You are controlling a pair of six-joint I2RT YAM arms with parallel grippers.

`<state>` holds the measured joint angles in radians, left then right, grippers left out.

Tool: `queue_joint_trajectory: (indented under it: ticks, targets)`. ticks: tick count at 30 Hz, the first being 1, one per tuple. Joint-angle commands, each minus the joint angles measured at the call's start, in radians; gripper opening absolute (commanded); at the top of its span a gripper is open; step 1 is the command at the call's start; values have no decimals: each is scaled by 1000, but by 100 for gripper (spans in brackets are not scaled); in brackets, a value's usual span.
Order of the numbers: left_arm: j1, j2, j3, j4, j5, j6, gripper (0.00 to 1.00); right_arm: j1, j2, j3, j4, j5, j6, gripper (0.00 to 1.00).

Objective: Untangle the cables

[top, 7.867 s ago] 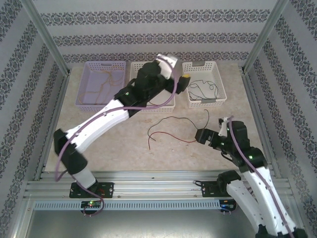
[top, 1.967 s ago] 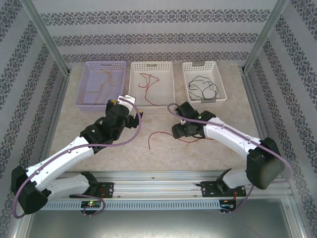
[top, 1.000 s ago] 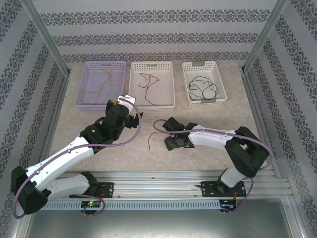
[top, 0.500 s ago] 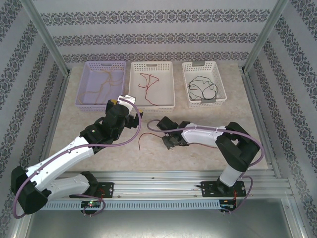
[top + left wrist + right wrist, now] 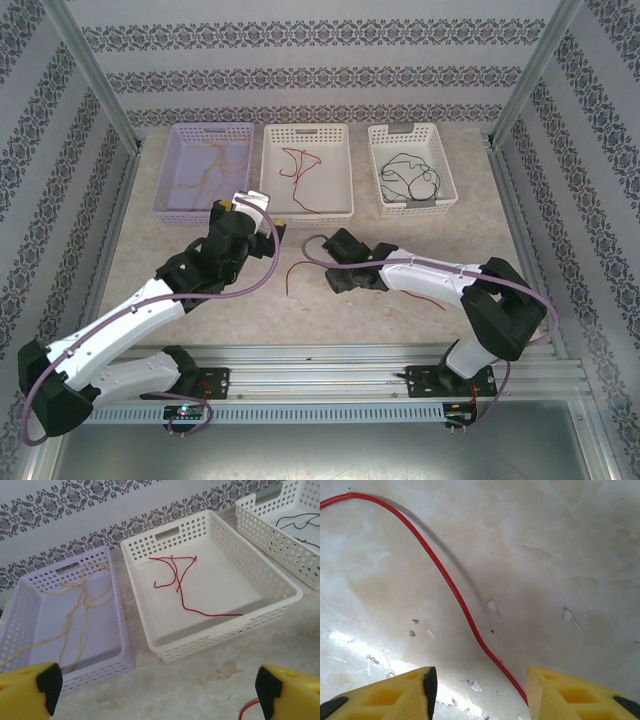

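From above, a marble table (image 5: pixel 450 240) is seen with three baskets in a row at its far side. The middle white basket (image 5: pixel 306 215) is used as the landmark. A red cable (image 5: pixel 298 170) is laid inside it. A purple basket (image 5: pixel 203 128), just to its left, holds a yellow-tan cable (image 5: pixel 205 170). Another white basket (image 5: pixel 412 205), to its right, holds a black cable (image 5: pixel 405 178). A loose red cable (image 5: pixel 293 272) is laid on the table in front of the middle white basket, apart from it. The left gripper (image 5: pixel 252 212) is held just in front of that basket's near left corner. The right gripper (image 5: pixel 333 278) is set low, in front of the basket and over the loose red cable.

From the left wrist, the middle white basket is seen ahead with its red cable spread across the floor. The left gripper (image 5: pixel 159 692) is shown with its yellow fingers (image 5: pixel 30 690) as wide apart as they go, and nothing is held between them.

From the right wrist, the loose red cable (image 5: pixel 455 592) is seen curving over the table. It passes between the yellow fingers (image 5: pixel 395 692) of the right gripper (image 5: pixel 480 695). The jaws are parted about halfway and the cable is not pinched; whether it touches the right-hand finger cannot be told
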<state>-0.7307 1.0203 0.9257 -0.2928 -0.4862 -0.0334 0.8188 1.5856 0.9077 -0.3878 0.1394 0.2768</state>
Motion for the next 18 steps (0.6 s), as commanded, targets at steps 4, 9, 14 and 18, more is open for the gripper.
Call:
queue_joint_trajectory:
  ticks: [4, 9, 14, 18]
  targets:
    - [11, -45, -15, 38, -40, 9, 100, -21, 138, 53, 23, -16, -59, 49]
    - [11, -52, -20, 43, -42, 10, 100, -38, 194, 82, 36, -23, -68, 44]
    - [11, -51, -19, 43, -39, 10, 100, -60, 222, 95, 42, -21, -74, 28]
    - [11, -55, -20, 43, -41, 10, 100, -71, 214, 91, 38, -34, -74, 6]
